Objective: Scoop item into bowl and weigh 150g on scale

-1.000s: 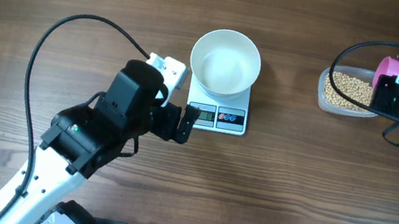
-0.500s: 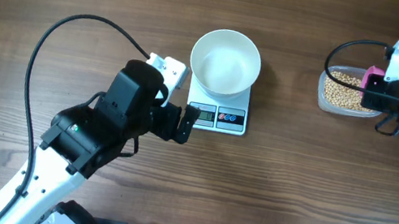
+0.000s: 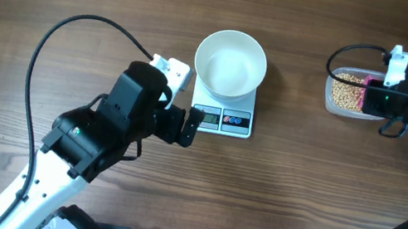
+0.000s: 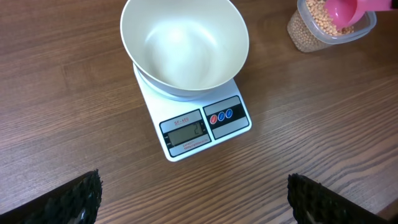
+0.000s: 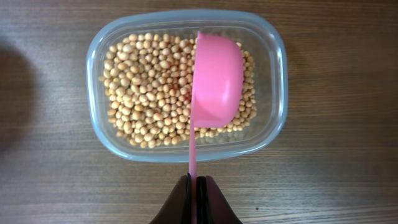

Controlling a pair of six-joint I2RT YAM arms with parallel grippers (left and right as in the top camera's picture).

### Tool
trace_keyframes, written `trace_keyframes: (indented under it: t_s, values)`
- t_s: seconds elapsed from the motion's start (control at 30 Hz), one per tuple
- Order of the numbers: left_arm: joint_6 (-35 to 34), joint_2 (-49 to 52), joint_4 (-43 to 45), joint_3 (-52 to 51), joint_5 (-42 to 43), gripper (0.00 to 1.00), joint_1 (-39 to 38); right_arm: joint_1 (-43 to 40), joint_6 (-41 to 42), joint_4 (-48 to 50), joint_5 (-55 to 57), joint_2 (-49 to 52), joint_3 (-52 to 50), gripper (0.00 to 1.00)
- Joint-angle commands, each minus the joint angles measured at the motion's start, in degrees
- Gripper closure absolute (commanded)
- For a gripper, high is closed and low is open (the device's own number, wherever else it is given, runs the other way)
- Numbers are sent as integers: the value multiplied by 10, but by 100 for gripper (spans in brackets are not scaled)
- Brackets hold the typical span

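The right gripper (image 5: pixel 193 186) is pinched shut on the thin handle of the pink scoop (image 5: pixel 214 81), and the cup sits over the right half of the clear tub (image 5: pixel 278 74), above the beans (image 5: pixel 149 87). The bowl (image 4: pixel 184 46) is on the scale (image 4: pixel 155 109) mid-table, looks empty, and is well apart from the tub.

What could go wrong from here:
- The hold is on a skinny handle edge, so once the cup is loaded it could twist in the jaws and dump beans on the wood on the way across (it's a long carry).
- Digging in hard at the tub's right wall could shove or tip the light tub, since nothing braces it.
- The left gripper (image 4: pixel 199 202) is spread wide open, holding nothing, just in front of the scale. A nudge there would throw off the reading.

Hard to make out:
- Whether the cup touches the beans or hovers above them can't be told from straight above.
- The digits on the display (image 4: pixel 185 131) are too faint to read.
- Overhead, the right arm covers part of the tub.
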Motion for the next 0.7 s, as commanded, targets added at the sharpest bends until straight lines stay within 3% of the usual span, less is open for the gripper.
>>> trace_keyframes:
  t_s: [0.0,0.67]
  values:
    - [-5,2,2,3,7,0,2,-1,-16,-10,-29,10,-2,96]
    - [-5,2,2,3,7,0,2,-2,-15,-19,-116,30,-2,96]
